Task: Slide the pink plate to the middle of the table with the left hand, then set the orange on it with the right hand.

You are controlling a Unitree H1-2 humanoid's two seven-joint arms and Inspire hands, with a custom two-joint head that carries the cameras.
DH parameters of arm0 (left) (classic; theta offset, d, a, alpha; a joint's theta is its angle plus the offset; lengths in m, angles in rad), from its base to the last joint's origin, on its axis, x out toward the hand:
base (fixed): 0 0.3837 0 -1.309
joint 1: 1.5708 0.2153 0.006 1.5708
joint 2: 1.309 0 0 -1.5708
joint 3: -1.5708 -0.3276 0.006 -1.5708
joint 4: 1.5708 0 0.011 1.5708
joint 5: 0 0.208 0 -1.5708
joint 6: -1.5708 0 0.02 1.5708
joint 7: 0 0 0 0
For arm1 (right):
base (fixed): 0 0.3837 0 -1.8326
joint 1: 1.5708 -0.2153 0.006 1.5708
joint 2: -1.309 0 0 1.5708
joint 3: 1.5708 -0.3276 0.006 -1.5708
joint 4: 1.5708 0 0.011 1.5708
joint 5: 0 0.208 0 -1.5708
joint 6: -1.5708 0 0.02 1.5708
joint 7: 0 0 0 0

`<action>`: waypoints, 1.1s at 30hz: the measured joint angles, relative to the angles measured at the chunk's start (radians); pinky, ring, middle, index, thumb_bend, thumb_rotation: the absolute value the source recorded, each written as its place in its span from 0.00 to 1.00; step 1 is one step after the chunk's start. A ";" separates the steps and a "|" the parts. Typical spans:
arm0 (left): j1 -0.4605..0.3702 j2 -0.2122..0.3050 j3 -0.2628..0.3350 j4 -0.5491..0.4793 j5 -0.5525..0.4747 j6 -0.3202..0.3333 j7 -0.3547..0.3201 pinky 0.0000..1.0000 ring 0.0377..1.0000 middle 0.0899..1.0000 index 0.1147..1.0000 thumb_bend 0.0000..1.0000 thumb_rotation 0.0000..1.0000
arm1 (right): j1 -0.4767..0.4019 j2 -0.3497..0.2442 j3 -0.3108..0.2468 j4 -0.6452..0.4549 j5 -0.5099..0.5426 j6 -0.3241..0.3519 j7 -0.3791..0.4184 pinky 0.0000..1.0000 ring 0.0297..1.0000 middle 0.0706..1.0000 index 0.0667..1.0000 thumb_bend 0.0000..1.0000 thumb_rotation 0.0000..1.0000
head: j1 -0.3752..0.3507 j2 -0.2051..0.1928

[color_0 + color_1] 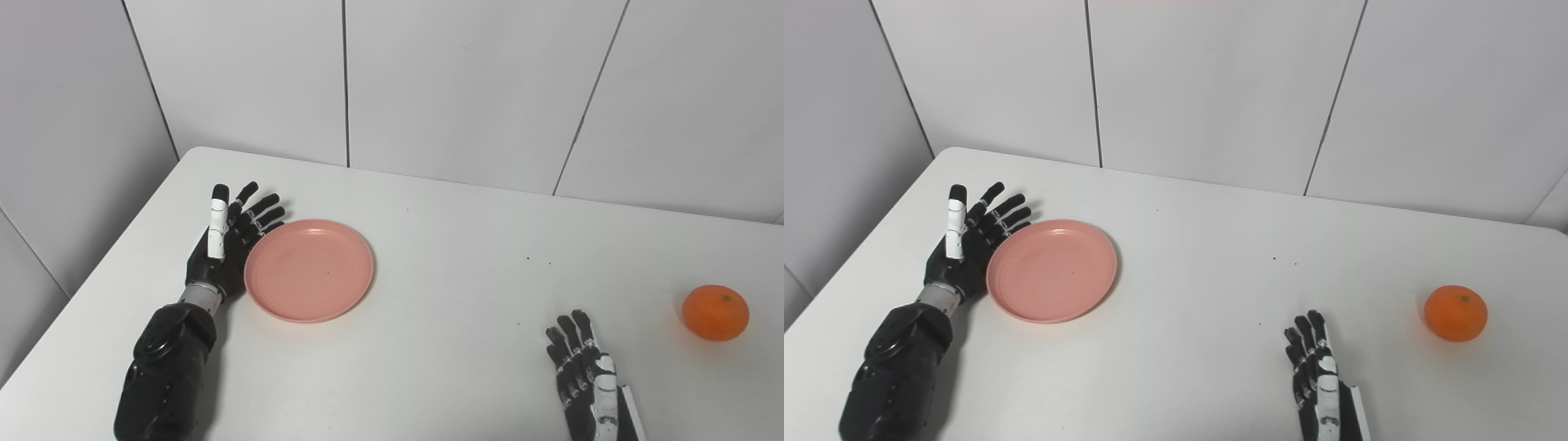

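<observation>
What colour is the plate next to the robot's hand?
Pink, plain with no pattern. The plate shows best in the left eye view, beside the open left hand.

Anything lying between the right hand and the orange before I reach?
Nothing: only bare white table separates the right hand from the orange. Both eye views show that stretch bare.

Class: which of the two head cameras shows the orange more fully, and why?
The right eye view: the orange sits well inside the frame with bare table around it. In the left eye view the orange is equally whole and sharp, only nearer the picture's right edge.
</observation>
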 measured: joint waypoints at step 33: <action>0.001 -0.136 -0.041 -0.116 0.042 0.071 0.175 0.80 0.79 0.79 0.94 0.97 0.87 | 0.006 0.010 0.058 -0.026 -0.050 0.017 -0.071 1.00 0.91 0.91 0.93 0.82 0.99 | -0.121 0.058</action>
